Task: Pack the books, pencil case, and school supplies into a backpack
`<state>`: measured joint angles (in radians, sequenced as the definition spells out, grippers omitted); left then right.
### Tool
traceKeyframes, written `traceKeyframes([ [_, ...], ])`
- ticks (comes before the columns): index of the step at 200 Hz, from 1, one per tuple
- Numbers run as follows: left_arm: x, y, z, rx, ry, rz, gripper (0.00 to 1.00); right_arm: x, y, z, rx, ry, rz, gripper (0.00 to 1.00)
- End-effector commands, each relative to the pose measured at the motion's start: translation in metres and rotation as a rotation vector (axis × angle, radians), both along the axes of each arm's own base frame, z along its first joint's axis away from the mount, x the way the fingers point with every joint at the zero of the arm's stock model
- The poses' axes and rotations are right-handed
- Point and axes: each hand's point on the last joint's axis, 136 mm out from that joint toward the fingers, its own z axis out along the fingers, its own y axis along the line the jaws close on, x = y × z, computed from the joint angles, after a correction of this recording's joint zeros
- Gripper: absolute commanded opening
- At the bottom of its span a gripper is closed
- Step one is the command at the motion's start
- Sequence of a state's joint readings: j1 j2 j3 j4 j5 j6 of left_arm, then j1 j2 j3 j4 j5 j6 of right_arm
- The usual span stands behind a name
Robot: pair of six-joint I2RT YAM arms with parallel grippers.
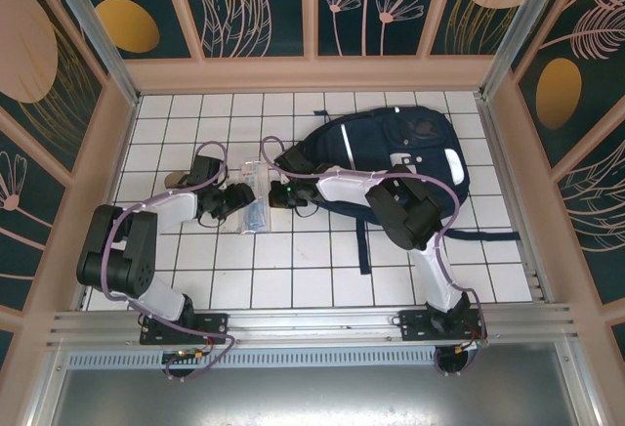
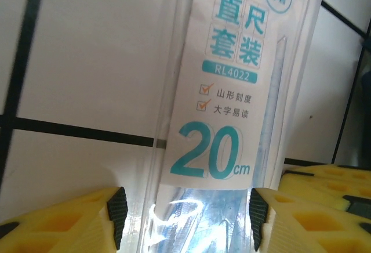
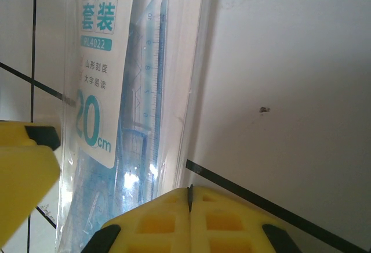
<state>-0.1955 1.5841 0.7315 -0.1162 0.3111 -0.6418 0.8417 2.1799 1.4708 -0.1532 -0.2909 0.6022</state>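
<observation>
The navy backpack [image 1: 391, 157] lies at the back right of the tiled table. A clear plastic packet [image 1: 254, 203] marked "20 cm" [image 2: 217, 148], one of the school supplies, lies flat on the tiles left of it. My left gripper [image 1: 237, 201] [image 2: 186, 212] is open, straddling the packet's near end; one black pad [image 2: 117, 215] stands a little off its edge. My right gripper [image 1: 280, 194] [image 3: 189, 194] is shut and empty, its tips down at the packet's [image 3: 133, 119] other long edge. The books and pencil case are out of view.
Dark backpack straps [image 1: 363, 245] trail toward the near edge, and one [image 1: 488, 235] runs right. A small pale object [image 1: 175, 180] lies beside the left arm. Raised walls [image 1: 312, 74] ring the white tiled table [image 1: 293, 279].
</observation>
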Motion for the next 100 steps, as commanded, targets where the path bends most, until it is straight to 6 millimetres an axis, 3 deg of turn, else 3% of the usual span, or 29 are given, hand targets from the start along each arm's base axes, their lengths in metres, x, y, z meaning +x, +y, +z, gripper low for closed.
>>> traceKeyframes([
  [1,-0.008,-0.01,-0.009,-0.045,0.037,-0.061,0.57,-0.015,0.008,-0.02,-0.018,0.047,0.037,0.0],
  [62,-0.009,-0.043,0.011,-0.235,-0.021,-0.168,0.53,-0.013,0.01,-0.02,-0.019,0.043,0.037,0.0],
  [100,-0.007,-0.036,0.006,-0.192,-0.016,-0.145,0.51,-0.013,0.01,-0.02,-0.021,0.041,0.038,0.0],
])
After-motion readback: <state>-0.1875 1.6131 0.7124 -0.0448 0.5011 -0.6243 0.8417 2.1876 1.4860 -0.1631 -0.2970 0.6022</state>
